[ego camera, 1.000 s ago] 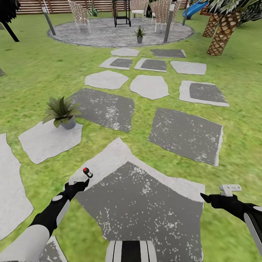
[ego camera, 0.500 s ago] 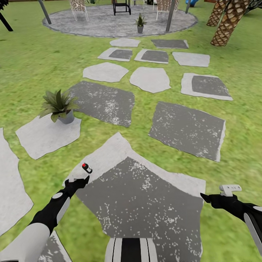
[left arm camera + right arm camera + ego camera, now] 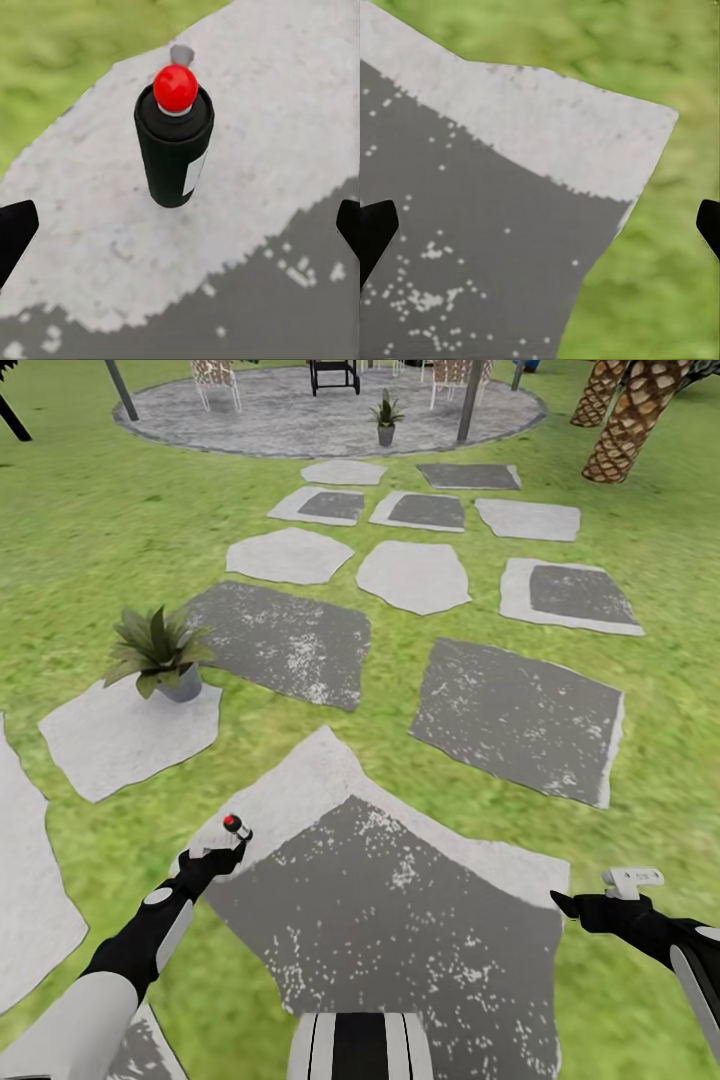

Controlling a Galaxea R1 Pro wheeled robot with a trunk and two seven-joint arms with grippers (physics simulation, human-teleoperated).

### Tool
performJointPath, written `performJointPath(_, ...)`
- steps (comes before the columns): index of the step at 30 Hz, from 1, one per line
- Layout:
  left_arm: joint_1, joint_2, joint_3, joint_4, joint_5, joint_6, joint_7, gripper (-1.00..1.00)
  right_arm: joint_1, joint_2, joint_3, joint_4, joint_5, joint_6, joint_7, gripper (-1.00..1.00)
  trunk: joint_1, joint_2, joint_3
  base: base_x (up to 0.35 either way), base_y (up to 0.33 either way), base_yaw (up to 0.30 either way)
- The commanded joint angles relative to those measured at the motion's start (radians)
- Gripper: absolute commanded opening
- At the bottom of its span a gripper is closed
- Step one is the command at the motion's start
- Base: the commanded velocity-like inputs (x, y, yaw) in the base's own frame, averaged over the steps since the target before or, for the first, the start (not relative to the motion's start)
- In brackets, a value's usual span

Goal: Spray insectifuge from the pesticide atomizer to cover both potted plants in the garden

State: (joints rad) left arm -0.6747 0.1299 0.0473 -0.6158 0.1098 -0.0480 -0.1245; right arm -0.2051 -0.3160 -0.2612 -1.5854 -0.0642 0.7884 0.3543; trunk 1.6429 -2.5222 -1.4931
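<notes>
Jaws of both grippers apart; pesticide atomizer (image 3: 174,142) stands upright on stepping stone (image 3: 247,150), red tip up.

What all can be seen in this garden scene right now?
Pesticide atomizer: one, dark with a red tip, upright on a pale stepping stone.
Potted plants: two, green leaves in grey pots; near one on a pale stone at left, far one on the patio.
Stepping stones: many, pale and dark grey, across the lawn.
Patio: one, round, grey, far end.
Chairs: pale woven, at the patio's far edge.
Palm trunk: brown, far right.
Left gripper: black, open, just short of the atomizer.
Right gripper: black, open, above the stone's edge.
</notes>
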Motion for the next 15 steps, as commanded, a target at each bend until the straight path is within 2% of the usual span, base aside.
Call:
performJointPath(1, 0.0, 0.0, 0.002, 0.001, 0.01, -0.002, -0.008, 1.0, 0.0, 0.0, -0.001, -0.001, -0.006, 0.006, 0.001, 1.0, 0.0, 0.0, -0.001, 0.16, 0.006, 0.0)
performJointPath(15, 0.0, -0.001, 0.001, 0.001, 0.011, -0.003, -0.008, 1.0, 0.0, 0.0, -0.001, -0.002, -0.006, 0.006, 0.002, 1.0, 0.0, 0.0, -0.001, 0.048, 0.001, 0.0)
